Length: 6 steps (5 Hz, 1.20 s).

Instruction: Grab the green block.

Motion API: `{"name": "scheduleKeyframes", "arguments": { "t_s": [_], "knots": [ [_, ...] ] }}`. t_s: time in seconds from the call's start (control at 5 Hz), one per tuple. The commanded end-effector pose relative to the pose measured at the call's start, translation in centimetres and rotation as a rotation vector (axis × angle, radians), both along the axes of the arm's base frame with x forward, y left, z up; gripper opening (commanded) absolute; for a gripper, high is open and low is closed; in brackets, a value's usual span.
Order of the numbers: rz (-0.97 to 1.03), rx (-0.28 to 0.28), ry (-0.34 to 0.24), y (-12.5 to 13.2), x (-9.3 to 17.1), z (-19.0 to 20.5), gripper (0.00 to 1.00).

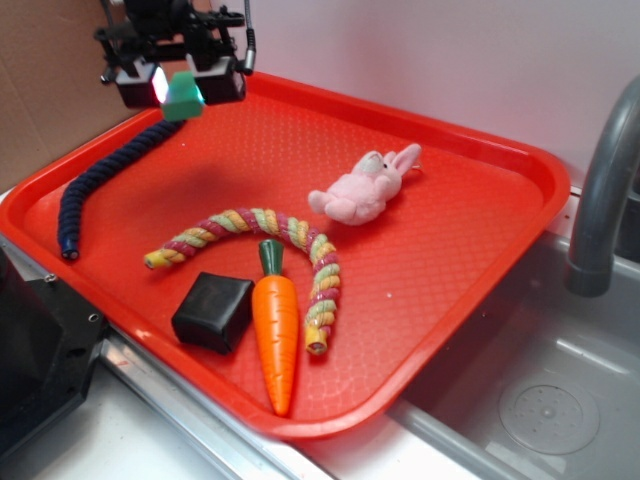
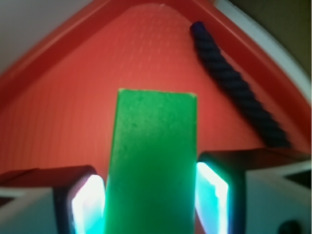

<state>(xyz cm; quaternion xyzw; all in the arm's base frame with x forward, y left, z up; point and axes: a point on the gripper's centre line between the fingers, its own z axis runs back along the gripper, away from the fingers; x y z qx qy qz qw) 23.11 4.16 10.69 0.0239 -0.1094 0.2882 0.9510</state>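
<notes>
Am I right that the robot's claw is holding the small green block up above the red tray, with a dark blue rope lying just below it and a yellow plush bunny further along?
Nearly. The plush bunny is pink, not yellow, as the exterior view shows. The rest holds: the gripper holds the small green block above the red plastic tray, with the dark blue rope just below.

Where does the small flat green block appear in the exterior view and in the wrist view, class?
Exterior view: the small flat green block sits top left, pinched in the gripper above the red plastic tray.
Wrist view: it fills the lower centre, between the two glowing fingers.
Shared landmark: the dark blue twisted rope lying near the tray's rim.
</notes>
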Motion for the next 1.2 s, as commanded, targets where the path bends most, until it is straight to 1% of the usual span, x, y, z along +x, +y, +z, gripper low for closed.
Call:
{"name": "scheduleKeyframes", "arguments": {
  "t_s": [0.0,0.2,0.4,0.6,0.8,1.0],
  "knots": [
    [-0.362,-0.017,-0.071,-1.2,-3.5,6.9,0.00],
    [-0.406,-0.054,-0.064,-2.0,-4.3,9.3,0.00],
    [-0.411,-0.094,-0.069,-1.7,-4.4,10.5,0.00],
    [-0.451,-0.122,-0.076,-2.3,-4.1,11.9,0.00],
    [-0.427,-0.126,-0.060,-2.4,-3.8,12.5,0.00],
    [-0.421,-0.111,-0.096,-2.1,-3.8,12.3,0.00]
  ]
}}
